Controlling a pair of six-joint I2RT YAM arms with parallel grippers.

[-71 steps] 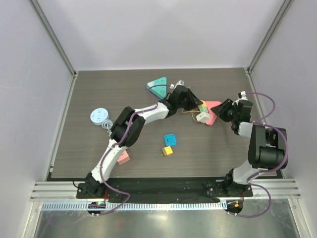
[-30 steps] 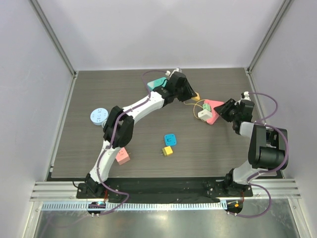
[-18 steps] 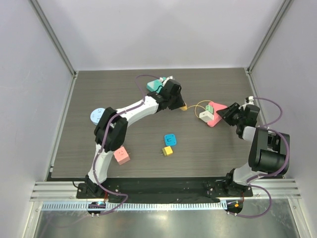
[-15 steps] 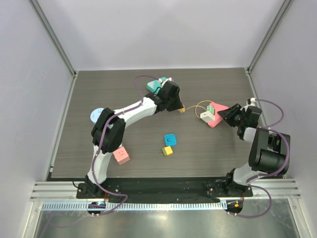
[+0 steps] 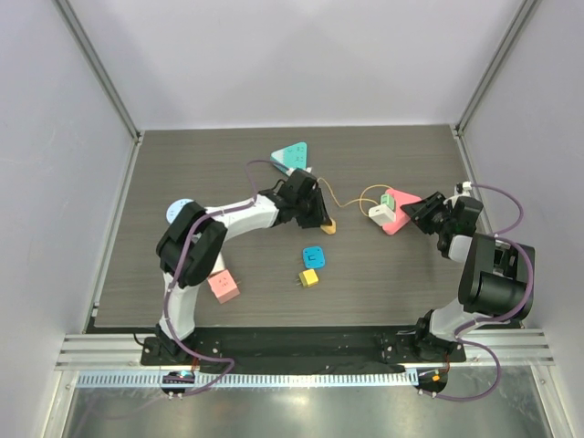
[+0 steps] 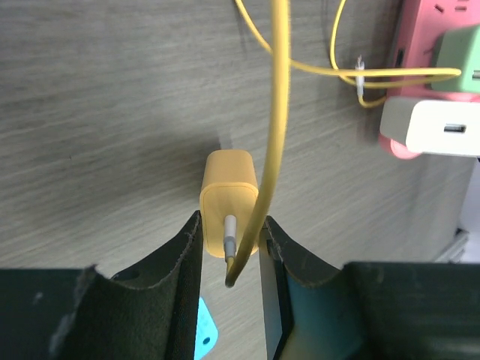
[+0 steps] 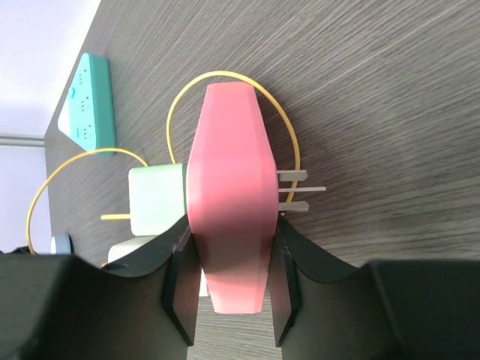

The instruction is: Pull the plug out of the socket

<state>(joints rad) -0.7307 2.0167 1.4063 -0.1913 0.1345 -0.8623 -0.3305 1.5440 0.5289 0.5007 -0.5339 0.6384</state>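
left fingers (image 6: 187, 251) are clamping the yellow plug (image 6: 227, 187), its long axis running out between them | right fingers (image 7: 180, 289) are pinching the pink socket (image 7: 229, 195) | plug is held just above mid-worktop (image 5: 182, 164), well left of the socket, cable (image 6: 274, 112) trailing between

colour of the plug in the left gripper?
Yellow, with a matching yellow cable; the left wrist view shows the plug best, held by the left gripper.
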